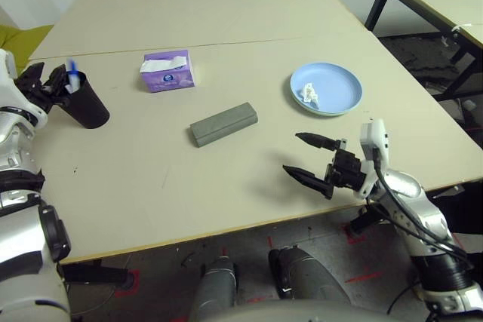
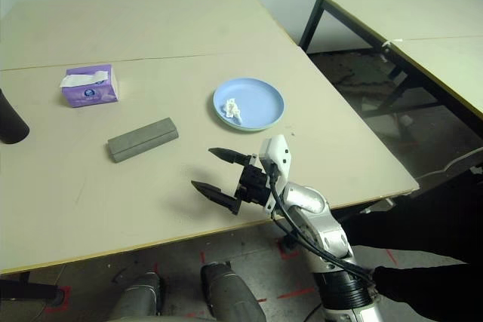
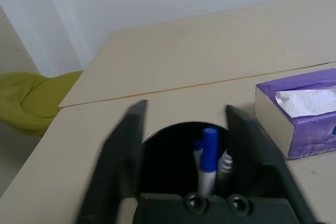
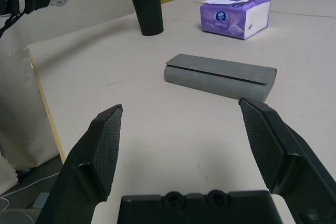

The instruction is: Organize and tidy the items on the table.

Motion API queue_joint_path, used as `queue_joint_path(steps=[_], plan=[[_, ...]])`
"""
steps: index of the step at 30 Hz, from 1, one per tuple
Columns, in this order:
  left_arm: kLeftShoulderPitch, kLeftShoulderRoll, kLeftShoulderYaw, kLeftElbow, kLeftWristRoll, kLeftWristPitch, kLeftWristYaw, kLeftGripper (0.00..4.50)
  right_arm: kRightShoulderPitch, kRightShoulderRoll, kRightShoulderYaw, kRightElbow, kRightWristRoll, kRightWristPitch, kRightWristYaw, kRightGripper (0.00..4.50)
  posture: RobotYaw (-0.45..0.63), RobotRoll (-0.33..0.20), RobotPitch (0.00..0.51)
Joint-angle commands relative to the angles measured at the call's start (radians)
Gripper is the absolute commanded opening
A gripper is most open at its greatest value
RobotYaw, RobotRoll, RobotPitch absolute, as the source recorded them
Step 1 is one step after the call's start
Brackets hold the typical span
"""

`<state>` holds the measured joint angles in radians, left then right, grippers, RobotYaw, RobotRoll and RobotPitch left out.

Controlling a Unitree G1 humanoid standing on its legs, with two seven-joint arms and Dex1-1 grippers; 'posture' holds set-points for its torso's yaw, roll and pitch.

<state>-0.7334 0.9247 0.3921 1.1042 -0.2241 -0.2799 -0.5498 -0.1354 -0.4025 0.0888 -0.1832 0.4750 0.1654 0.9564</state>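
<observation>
With pens (image 3: pixel 208 158) in the cup (image 1: pixel 89 107) and tissue (image 1: pixel 309 94) on the plate (image 1: pixel 338 88), tidying looks nearly done, both grippers, left (image 3: pixel 186 109) and right (image 1: pixel 290 151), spread and empty.

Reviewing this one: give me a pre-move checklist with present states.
- Left gripper open, nothing between its fingers: ok
- Pens inside the black cup: ok
- Right gripper open and off the glasses case: ok
- Crumpled tissue off the blue plate: not ok, it lies on it
- Glasses case closed: ok
- Sunglasses inside the case: cannot tell, the case hides its contents
</observation>
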Motion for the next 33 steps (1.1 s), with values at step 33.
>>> queue_joint_path(steps=[33], plan=[[1.049, -0.284, 0.489, -1.154, -0.377, 0.446, -0.011, 4.49, -0.054, 0.04, -0.312, 0.408, -0.203, -0.389, -0.419, 4.5, 0.03, 0.0, 0.195]])
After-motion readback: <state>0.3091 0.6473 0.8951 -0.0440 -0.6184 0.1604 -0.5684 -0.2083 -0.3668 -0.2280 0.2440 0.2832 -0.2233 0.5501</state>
